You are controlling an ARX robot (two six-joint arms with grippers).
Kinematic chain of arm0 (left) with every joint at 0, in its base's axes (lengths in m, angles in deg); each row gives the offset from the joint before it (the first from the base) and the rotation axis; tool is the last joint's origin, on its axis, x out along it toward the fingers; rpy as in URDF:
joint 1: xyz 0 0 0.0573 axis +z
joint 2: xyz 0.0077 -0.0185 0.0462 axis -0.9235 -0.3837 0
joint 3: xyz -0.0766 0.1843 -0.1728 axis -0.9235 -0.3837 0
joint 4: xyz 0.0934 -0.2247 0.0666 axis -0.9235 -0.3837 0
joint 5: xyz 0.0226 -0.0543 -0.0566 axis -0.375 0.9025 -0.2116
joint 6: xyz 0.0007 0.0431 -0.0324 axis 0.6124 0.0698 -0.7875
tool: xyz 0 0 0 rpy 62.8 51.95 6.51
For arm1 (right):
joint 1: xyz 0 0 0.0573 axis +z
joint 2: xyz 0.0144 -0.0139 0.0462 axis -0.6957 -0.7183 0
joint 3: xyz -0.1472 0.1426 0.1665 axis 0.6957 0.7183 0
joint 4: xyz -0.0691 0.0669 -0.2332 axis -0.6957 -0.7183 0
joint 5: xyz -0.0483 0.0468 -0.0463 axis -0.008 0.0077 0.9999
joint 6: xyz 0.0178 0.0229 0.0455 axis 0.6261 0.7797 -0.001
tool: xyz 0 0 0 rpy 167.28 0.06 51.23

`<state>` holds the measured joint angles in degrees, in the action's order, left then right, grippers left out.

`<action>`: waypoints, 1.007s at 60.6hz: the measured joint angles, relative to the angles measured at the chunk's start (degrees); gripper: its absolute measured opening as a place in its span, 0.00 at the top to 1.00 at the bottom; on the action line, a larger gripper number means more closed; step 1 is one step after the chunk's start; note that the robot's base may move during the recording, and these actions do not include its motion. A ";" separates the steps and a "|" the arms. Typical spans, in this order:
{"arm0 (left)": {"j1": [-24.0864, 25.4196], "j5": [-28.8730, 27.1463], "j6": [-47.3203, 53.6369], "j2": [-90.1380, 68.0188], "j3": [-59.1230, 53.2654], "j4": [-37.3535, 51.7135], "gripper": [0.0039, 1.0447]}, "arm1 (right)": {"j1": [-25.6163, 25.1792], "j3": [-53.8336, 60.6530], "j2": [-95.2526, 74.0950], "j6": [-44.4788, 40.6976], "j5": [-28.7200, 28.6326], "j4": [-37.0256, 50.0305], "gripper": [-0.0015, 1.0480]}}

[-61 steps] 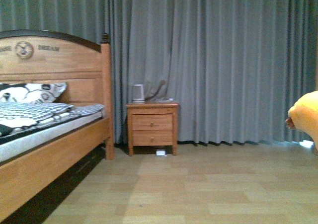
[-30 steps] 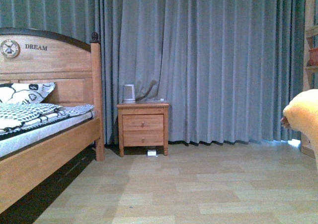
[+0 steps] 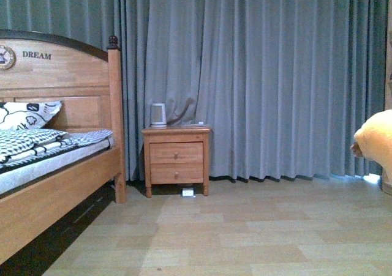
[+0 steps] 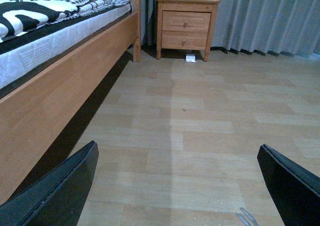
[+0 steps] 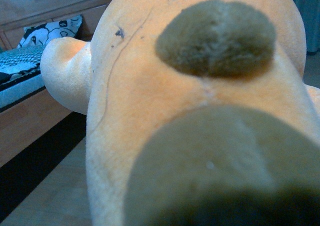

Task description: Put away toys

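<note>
- Plush toy (image 3: 376, 138): front view, far right edge, cut off by the frame. Orange-yellow, rounded. The part I see is against the curtain (image 3: 275, 74), above the floor line. There's a small dark nub on its left side.
- Right wrist view: the same plush toy (image 5: 150, 85) fills nearly the whole picture, very close to the camera. Orange fur, two olive-brown fuzzy patches, one thin seam line, and a paler rounded limb sticking out toward the bed side.
- Right gripper: I see no fingers in any view because the toy blocks the lens. I cannot tell whether it is gripping or spread.
- Left gripper (image 4: 177, 147): both black fingers (image 4: 65, 186) show at the lower corners of the left wrist view. They are spread wide, with only bare floor between them and nothing held.
- Floor (image 3: 245, 227): light wood planks.
- Bed (image 3: 55, 190): left side of the front view. It has a wooden frame, and the arched headboard (image 3: 61, 74) reads "DREAM".
- On the bed: a black-and-white pillow (image 3: 27, 114) against the headboard, with checkered bedding in front of it.
- Nightstand (image 3: 176, 160): just beside the bed's corner post, against the curtain. Wooden, two drawers, short legs.
- A white speaker-like device stands upright on the nightstand's left part.
- A small white item (image 3: 188, 192) lies on the floor under the nightstand, too small to identify.
- The toy is well apart from both the bed and the nightstand.
</note>
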<state>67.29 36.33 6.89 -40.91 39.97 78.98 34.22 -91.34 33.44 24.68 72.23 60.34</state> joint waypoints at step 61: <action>0.00 0.00 0.00 0.02 0.00 0.00 0.05 | 0.02 0.00 0.00 0.00 -0.11 0.00 0.82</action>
<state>67.29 36.33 6.89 -40.89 39.97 78.98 34.24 -91.34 33.44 24.68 72.12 60.34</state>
